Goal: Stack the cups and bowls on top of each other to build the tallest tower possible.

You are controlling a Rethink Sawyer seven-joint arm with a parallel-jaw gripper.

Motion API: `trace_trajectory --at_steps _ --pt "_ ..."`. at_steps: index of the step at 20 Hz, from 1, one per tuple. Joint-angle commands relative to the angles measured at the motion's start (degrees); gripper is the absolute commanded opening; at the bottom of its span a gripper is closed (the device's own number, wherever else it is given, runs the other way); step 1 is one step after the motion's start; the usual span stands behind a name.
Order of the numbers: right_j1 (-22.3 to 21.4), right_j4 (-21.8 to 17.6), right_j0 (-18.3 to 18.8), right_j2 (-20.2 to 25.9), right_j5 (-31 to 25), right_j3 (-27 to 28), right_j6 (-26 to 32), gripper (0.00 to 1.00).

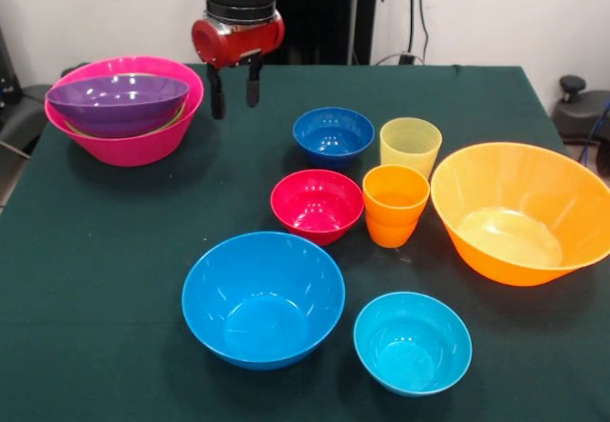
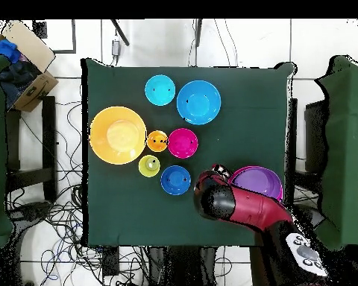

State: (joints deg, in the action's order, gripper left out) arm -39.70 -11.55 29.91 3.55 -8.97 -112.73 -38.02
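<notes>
Hovering empty, fingers apart, the end effector (image 1: pixel 233 87) risks nudging the tower (image 1: pixel 124 108) just beside it — toppling the purple bowl (image 1: pixel 118 103).

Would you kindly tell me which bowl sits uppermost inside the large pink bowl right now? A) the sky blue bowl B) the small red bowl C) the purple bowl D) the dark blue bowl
C: the purple bowl lies uppermost in the large pink bowl, with a sliver of green rim under it, while the sky blue bowl, small red bowl and dark blue bowl stand apart on the table.
</notes>
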Motion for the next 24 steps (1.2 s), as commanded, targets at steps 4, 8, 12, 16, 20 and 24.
trace_trajectory --at_steps 4,8,12,16,20,24 --pt "4.38 6.14 -7.45 -1.53 -8.91 10.00 -15.14 1.00" --pt "4.55 7.68 -6.73 -0.18 -9.82 10.47 -14.21 1.00" --pt "4.86 8.68 -9.13 -1.60 -13.22 13.00 -14.49 1.00" --pt "6.64 9.38 -13.34 -4.73 -17.56 17.81 -16.46 1.00" --pt "8.32 9.88 -16.19 -7.02 -22.20 22.13 -17.64 1.00" --pt "9.08 9.75 -17.21 -7.92 -25.78 24.74 -17.89 1.00"
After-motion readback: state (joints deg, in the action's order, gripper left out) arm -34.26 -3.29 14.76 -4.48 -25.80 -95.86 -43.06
